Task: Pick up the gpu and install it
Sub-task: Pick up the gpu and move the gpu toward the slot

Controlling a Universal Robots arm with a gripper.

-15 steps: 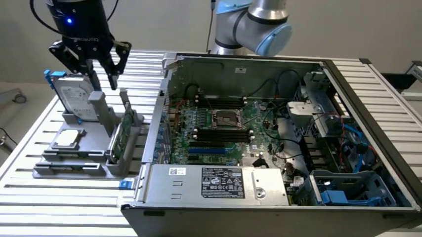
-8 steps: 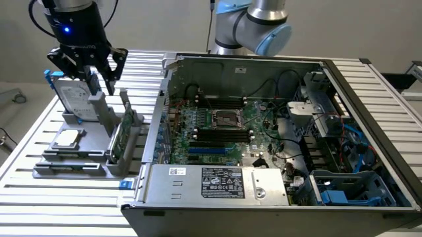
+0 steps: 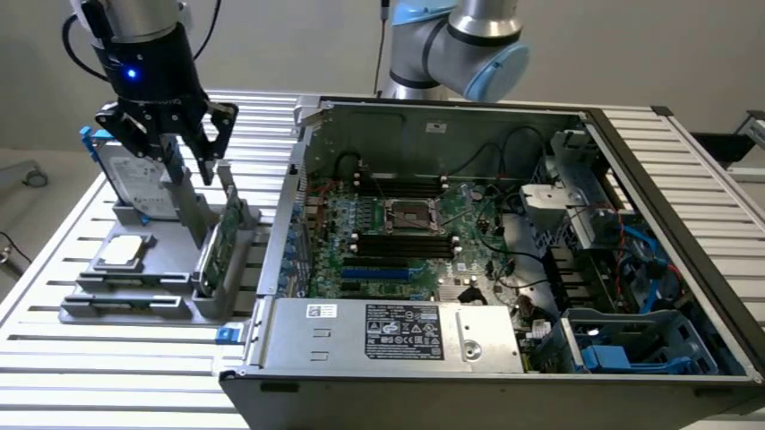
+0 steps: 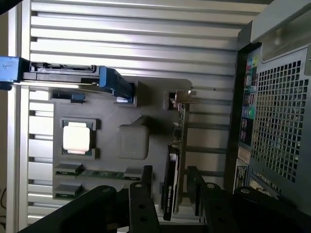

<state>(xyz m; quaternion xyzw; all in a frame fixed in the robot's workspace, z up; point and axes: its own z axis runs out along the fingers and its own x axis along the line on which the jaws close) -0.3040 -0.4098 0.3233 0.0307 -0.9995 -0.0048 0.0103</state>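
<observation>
The gpu (image 3: 219, 242) stands on edge in a slot of the grey parts holder (image 3: 120, 305), green circuit board facing the exterior view's right. My gripper (image 3: 197, 175) hangs just above its top edge, open. In the wrist view the gpu (image 4: 174, 160) appears edge-on, its black shroud side dark. The two black fingers (image 4: 141, 204) stand either side of the gpu with gaps between them and the card. My gripper (image 4: 172, 208) holds nothing. The open computer case (image 3: 669, 179) with its motherboard (image 3: 407, 224) lies at the exterior view's right of the holder.
On the grey holder (image 4: 112, 102) stand a silver hard drive with a blue frame (image 3: 125, 175), a processor chip (image 3: 125, 253) and memory sticks (image 4: 102, 173). A grey post (image 3: 179, 210) rises beside the gpu. A power supply (image 3: 395, 331) sits at the case's front. A second arm's joint (image 3: 460, 45) stands behind.
</observation>
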